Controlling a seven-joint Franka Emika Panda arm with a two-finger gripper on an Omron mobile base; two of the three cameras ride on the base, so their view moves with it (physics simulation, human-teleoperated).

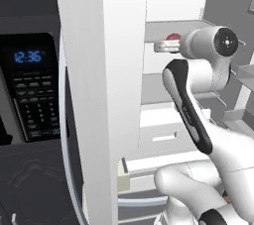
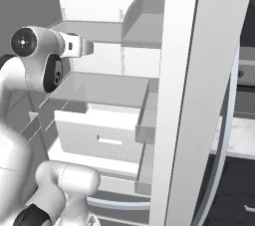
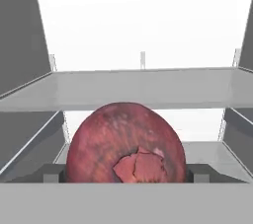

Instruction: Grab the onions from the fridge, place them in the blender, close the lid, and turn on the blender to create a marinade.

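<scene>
So the arm is reaching into the open fridge (image 1: 124, 70) and the hand view has one onion (image 3: 126, 144) sitting right between the gripper (image 3: 126, 173) tips, dark fingers (image 3: 52, 172) peeking out on either side of it at the bottom. From the left base view you can just catch the onion as a red bit poking past the wrist at shelf height, in front of the upper shelf (image 3: 138, 87). Honestly I can't tell if the jaws are actually clamped on it or just parked around it, the bulb hides the contact. It looks cradled, maybe lifted a little off the shelf, but that's my read, not something I can confirm. If I were running this step: make sure the squeeze lands across the widest part of the bulb, since round and smooth things love to squirt out. Then pull straight back out along the reach direction, keeping it level so it clears the shelf edge and the white drawer (image 2: 99, 133) below. Watch the door (image 2: 194, 95) on the right too; the elbow swings wide, so back the hand out before turning toward the blender.
</scene>
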